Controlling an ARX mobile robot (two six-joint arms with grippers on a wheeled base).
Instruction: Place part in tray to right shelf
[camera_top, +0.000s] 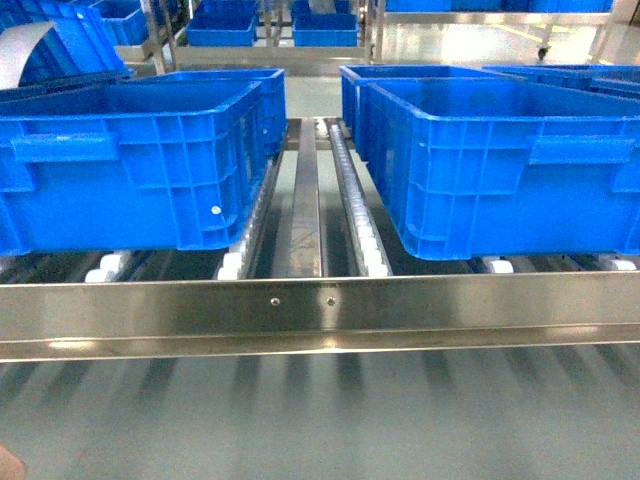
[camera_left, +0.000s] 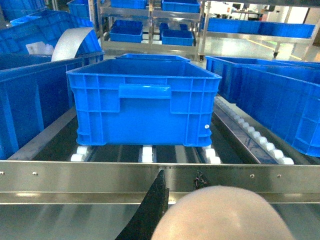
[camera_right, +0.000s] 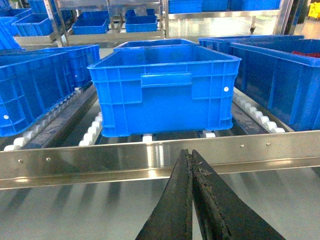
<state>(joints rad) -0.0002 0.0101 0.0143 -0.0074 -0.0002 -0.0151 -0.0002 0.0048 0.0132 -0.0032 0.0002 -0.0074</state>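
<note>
right hand (camera_right: 192, 165) pressed together, empty; left hand (camera_left: 159, 192) holding something beige, unclear whether it is the part. trays in view, but a blind reach could strike the shelf rail (camera_top: 320, 300) or right crate (camera_top: 500, 170).

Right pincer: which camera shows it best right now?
The right wrist view: the right pincer fills the lower middle, its dark fingers pressed together with nothing between them, pointing at the steel front rail. The head view shows none of it, and neither does the left wrist view.
</note>
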